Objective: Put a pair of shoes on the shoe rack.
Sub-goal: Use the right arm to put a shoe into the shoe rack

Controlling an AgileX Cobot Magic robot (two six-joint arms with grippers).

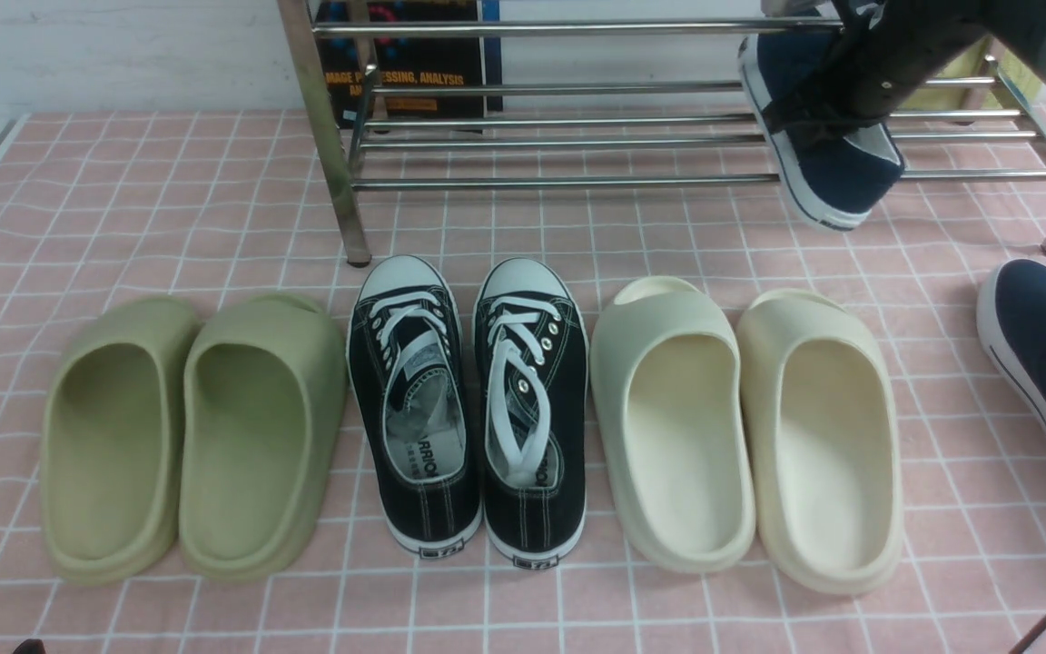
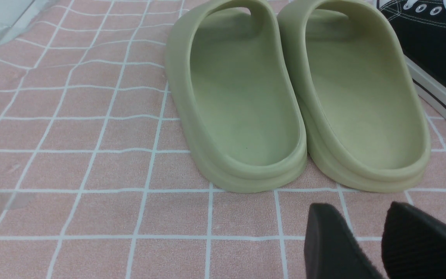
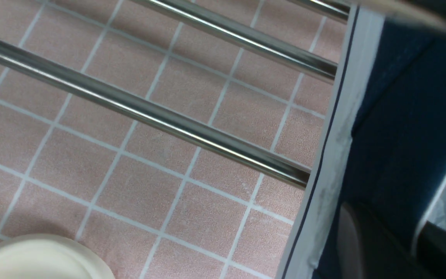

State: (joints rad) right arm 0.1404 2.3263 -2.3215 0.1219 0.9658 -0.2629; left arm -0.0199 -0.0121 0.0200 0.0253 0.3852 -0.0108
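1. One shoe of the pair, the held navy shoe (image 1: 841, 173), hangs over the right end of the shoe rack (image 1: 577, 182). The right gripper (image 1: 827, 113) is clenched on its collar, with one finger inside the opening.
2. Long axis is steeply tilted and runs front to back across the bars. The low end overhangs the front bar toward the robot. The high end is partly hidden behind the arm, so I cannot tell which end is the toe.
3. In the right wrist view the white sole edge crosses two bars roughly square. Whether the sole touches them is unclear.
4. Judgement: the next move is letting go, with the shoe still tilted over the front bar.
5. The second navy shoe (image 1: 1036, 354) lies on the pink checked cloth (image 1: 123, 200) at the far right, outside the rack. Its rounded end points toward the rack, and the frame edge cuts part of it off. The right arm is nearer by far.
6. The left gripper (image 2: 358, 221) has its fingers apart and holds nothing. It sits low over the cloth near the green slides (image 2: 246, 116), well apart from both navy shoes.
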